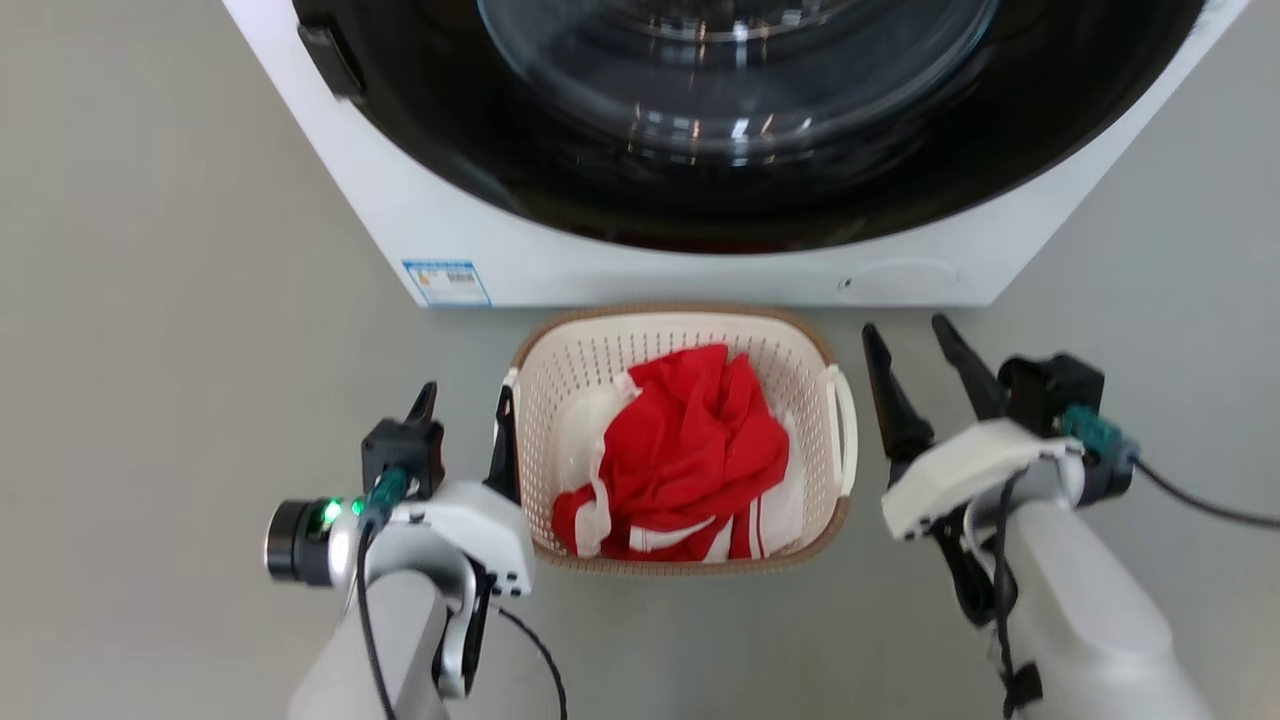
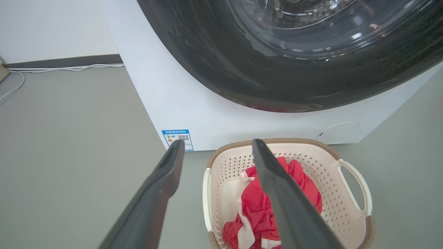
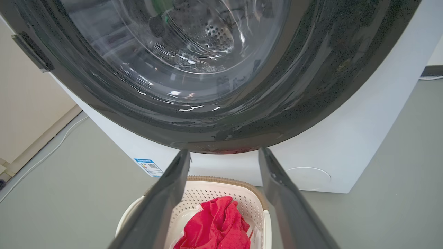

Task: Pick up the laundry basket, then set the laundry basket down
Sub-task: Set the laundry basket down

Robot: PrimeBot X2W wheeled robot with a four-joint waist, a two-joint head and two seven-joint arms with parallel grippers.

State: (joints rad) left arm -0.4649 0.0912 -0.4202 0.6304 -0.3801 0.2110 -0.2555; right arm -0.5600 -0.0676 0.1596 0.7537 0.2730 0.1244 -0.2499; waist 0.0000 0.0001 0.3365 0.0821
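— Where does the laundry basket [image 1: 590, 360] lie?

— We find it at frame centre, on the floor [image 1: 150, 400] just before the washer [image 1: 640, 265], with a red cloth [image 1: 690, 440] inside.

— And the fingers?

— Spread on both grippers, holding nothing. The left gripper [image 1: 466, 398] sits just beside the left handle [image 2: 206, 200]. The right gripper [image 1: 906, 328] stands slightly off the right handle [image 1: 846, 430]. We judge the left arm nearer; each handle lies inward of its gripper.
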